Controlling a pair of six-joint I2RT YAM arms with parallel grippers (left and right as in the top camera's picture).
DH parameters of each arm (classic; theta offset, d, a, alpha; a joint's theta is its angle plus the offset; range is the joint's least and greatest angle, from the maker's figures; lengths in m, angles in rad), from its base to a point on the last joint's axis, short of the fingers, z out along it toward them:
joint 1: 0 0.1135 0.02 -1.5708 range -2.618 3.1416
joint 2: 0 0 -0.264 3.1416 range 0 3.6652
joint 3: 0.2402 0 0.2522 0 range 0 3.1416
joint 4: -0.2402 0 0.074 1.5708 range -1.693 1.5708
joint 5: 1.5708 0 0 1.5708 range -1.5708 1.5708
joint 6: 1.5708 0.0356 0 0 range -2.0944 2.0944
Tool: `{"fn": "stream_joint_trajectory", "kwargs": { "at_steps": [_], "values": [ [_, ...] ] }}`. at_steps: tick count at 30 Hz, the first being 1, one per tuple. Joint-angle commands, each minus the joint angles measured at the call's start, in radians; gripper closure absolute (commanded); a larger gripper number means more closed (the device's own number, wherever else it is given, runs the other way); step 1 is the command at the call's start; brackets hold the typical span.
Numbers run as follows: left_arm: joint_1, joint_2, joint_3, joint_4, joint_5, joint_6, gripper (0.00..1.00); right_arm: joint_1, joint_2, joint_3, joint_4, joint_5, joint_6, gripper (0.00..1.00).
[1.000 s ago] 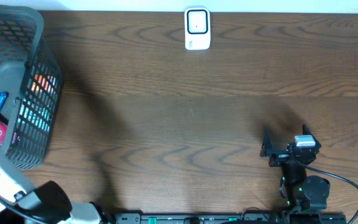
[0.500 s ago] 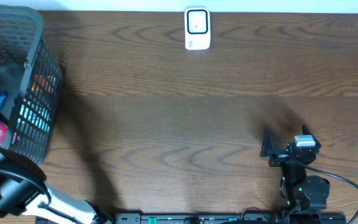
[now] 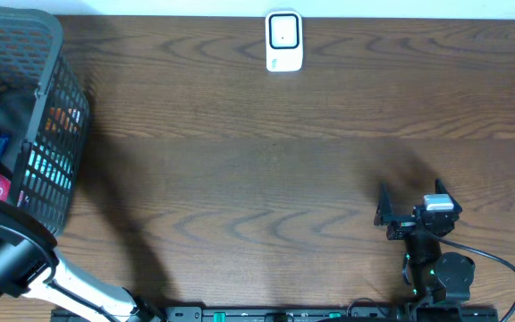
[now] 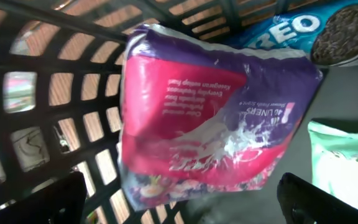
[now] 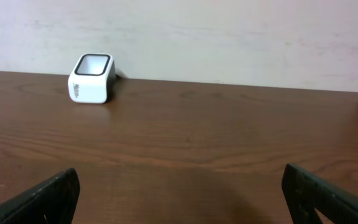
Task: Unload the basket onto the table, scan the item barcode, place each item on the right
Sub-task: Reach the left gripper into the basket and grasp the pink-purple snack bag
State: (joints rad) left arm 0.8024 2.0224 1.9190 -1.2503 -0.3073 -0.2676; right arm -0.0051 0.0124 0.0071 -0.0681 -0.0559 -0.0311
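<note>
One side's way closer: the left hand (image 4: 180,202), spread wide and empty, hangs right over the pink-and-purple plastic pack (image 4: 216,118) inside the black mesh basket (image 3: 59,148).

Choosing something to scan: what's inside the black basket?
A pink-and-purple liners pack, overlapping a blue Oreo pack, with a pale green pack beside it. Whatever lies beneath them is covered.

Oreo pkt (image 4: 303,28) cut by top edge, green pkt (image 4: 344,162) by rt edge; basket (image 3: 52,54) cut off left.
</note>
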Motion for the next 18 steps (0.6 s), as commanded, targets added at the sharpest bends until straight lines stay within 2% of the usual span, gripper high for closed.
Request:
{"fn": "stream_joint_trajectory", "kwargs": {
  "at_steps": [1,5,18],
  "values": [
    [0.000,0.026,-0.032,0.017,-0.018,-0.018,0.01,0.003,-0.004,-0.002,-0.003,-0.002,-0.008,0.01],
    [0.000,0.030,-0.072,0.047,-0.019,-0.018,0.07,0.003,-0.004,-0.002,-0.003,-0.002,-0.008,0.01],
    [0.027,0.032,-0.151,0.149,-0.019,-0.015,0.06,0.003,-0.004,-0.002,-0.003,-0.002,-0.008,0.01]
  ]
}}
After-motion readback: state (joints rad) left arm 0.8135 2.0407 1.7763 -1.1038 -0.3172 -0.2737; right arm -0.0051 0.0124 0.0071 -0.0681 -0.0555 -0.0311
